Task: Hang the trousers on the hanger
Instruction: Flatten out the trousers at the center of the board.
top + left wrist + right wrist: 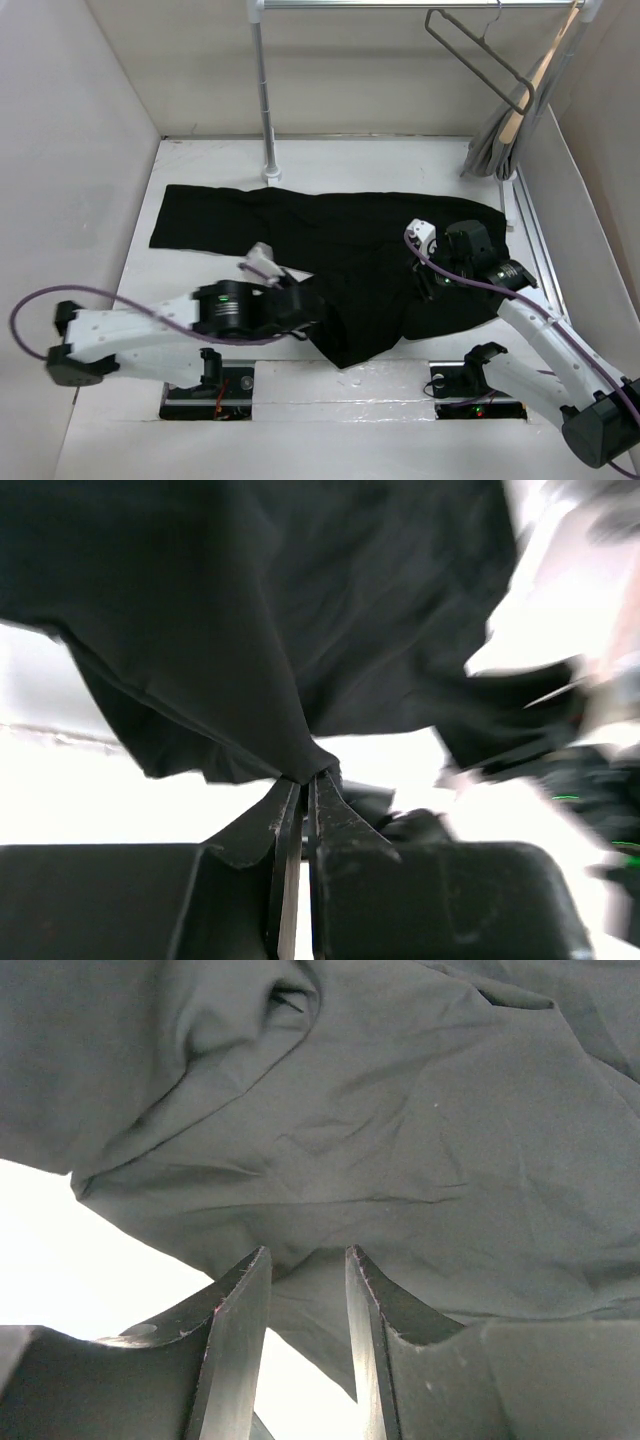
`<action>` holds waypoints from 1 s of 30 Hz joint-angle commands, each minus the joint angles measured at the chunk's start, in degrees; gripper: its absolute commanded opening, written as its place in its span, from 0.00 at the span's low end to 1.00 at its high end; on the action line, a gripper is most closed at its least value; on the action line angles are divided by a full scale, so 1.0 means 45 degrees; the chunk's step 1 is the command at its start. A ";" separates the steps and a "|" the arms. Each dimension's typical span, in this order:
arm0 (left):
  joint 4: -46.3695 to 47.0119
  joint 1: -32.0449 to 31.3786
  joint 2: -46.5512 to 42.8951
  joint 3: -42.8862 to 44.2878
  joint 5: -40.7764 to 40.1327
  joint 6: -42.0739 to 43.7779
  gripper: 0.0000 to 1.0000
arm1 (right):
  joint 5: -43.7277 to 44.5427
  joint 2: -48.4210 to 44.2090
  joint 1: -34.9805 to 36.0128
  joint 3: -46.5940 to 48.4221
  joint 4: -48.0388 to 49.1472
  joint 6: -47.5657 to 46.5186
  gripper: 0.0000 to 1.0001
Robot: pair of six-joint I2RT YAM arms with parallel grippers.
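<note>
One thin near fold of the trousers [350, 230] sits pinched in the closed left gripper [306, 777]; the right gripper [306, 1260] hovers half-open over cloth. Lifting could slip that small bite.

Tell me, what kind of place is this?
Likely a robot practice booth set up like a closet: plain white walls around a white table, a clothes rail with a wire hanger, and black trousers spread out.

Black trousers [340, 240] lie spread (wire hanger [475, 63] hangs behind).
</note>
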 commanded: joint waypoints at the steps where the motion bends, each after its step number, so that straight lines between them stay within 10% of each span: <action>1: -0.2789 0.0149 -0.2464 -0.0872 -0.2837 -0.3078 0.00 | -0.0323 0.0024 0.0123 0.0175 0.0275 -0.0238 0.41; 8: -0.2769 0.0266 -0.7376 -0.3983 -0.5798 -0.6751 0.00 | -0.0596 0.0160 0.0123 0.0156 0.0470 -0.0317 0.42; 20: -0.2789 0.3469 -0.8276 0.1483 -1.1038 0.1229 0.00 | -0.0363 0.0472 0.0475 0.0252 0.0314 -0.0317 0.41; 27: -0.2750 0.3469 -0.9779 0.2305 -1.0730 0.2972 0.02 | -0.0011 0.1097 0.0475 0.0624 0.0274 -0.0297 0.47; 30: -0.2789 0.3469 -1.0346 0.2344 -1.0456 0.3422 0.17 | 0.0281 0.1351 0.0475 0.0683 0.0294 -0.0141 0.57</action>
